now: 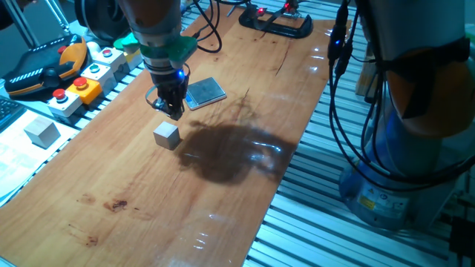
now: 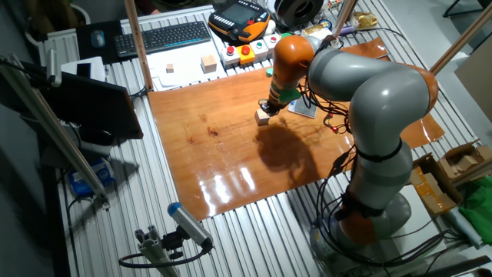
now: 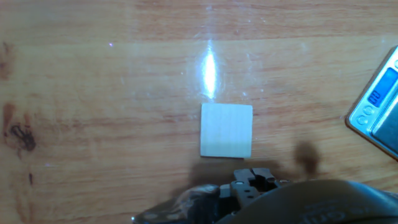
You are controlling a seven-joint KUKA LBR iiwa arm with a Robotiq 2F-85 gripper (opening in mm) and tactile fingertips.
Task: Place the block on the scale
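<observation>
- The small pale grey-beige wooden cube, the block [image 1: 167, 135], sat on the glossy brown wooden table [image 1: 133, 200] at about six o'clock from the black two-finger gripper [image 1: 172, 111], just beside and below it.
- The gripper held nothing; it stood fully shut.
- The thin silver-framed, blue-topped pocket scale [image 1: 205, 92] lay near, at about one o'clock from the block.

The hand [image 2: 270, 108] hangs just above the block [image 2: 263, 117].

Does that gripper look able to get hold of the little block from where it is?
Probably yes: the gripper hangs just above and beside the block, which sits alone on bare wood with the pocket scale near it.
</observation>
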